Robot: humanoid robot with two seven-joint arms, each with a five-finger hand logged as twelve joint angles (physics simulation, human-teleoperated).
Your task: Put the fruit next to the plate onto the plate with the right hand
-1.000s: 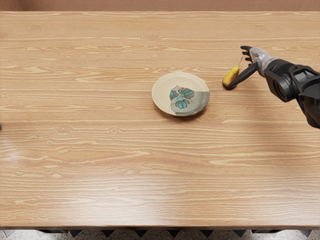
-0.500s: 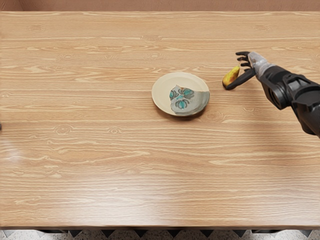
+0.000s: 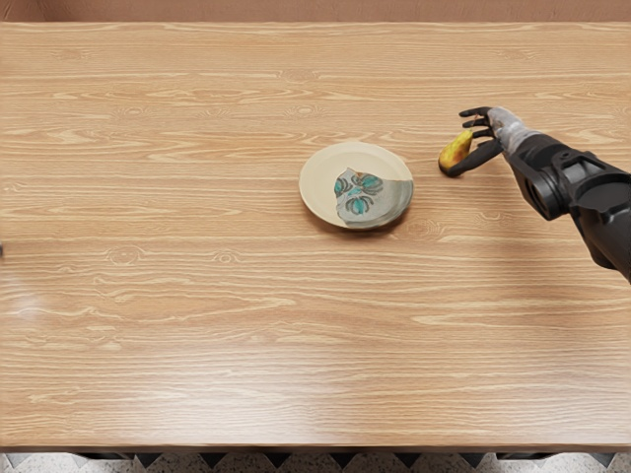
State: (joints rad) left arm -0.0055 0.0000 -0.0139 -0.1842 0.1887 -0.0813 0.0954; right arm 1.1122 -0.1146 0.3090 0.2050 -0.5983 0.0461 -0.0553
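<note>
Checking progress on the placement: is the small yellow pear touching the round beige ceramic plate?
Apart. The head view shows bare wooden table between the small yellow pear and the round beige ceramic plate.

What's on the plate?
The round cream plate shows only its teal pattern, nothing covered. The yellow fruit lies on the wooden table beside it, at the right hand.

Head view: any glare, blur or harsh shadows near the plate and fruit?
Head view: even, soft light, no glare near the plate or fruit. Head view: only a thin soft shadow under the plate's lower right rim, and a dark patch below the fruit that merges with the right robot hand. Head view: sharp edge to edge, no visible distortion.
</note>
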